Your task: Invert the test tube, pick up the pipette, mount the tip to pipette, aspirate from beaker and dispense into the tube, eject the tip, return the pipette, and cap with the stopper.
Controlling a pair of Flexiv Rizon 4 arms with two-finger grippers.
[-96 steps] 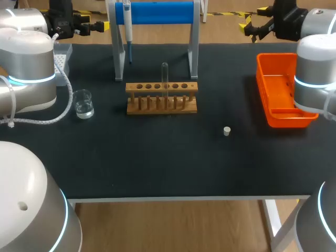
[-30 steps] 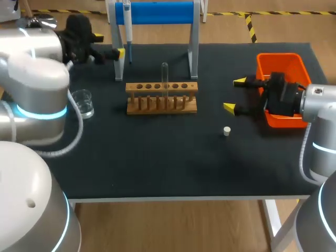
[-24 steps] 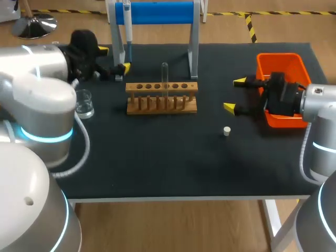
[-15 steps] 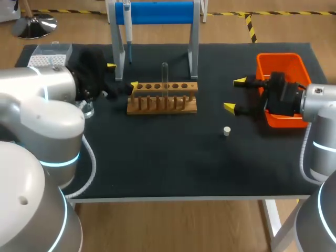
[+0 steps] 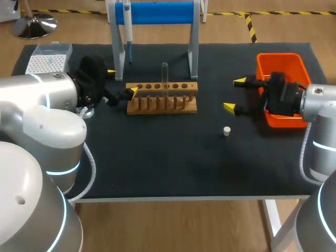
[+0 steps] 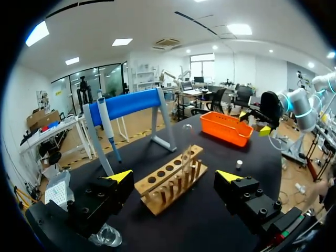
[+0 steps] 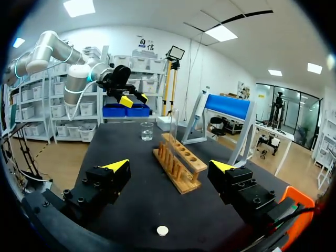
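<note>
A clear test tube (image 5: pixel 165 79) stands upside down in the wooden rack (image 5: pixel 161 104), also seen ahead of my left gripper (image 6: pixel 186 151). The pipette (image 5: pixel 127 29) hangs on the blue stand. My left gripper (image 5: pixel 122 81) is open at the rack's left end with nothing between its fingers. Behind that arm, the glass beaker (image 5: pixel 86 111) is mostly hidden. My right gripper (image 5: pixel 234 94) is open and empty, right of the rack, beside the orange bin (image 5: pixel 281 63). The white stopper (image 5: pixel 227 130) lies on the mat just in front of it (image 7: pixel 163 230).
A box of tips (image 5: pixel 47 60) sits at the back left corner. The blue stand's legs (image 5: pixel 193 50) straddle the space behind the rack. The black mat (image 5: pixel 168 163) stretches bare from the rack to the front edge.
My left arm has swung from the back left corner down and right, bringing its open gripper to the rack's left end. Over the last second the right arm stayed put.
</note>
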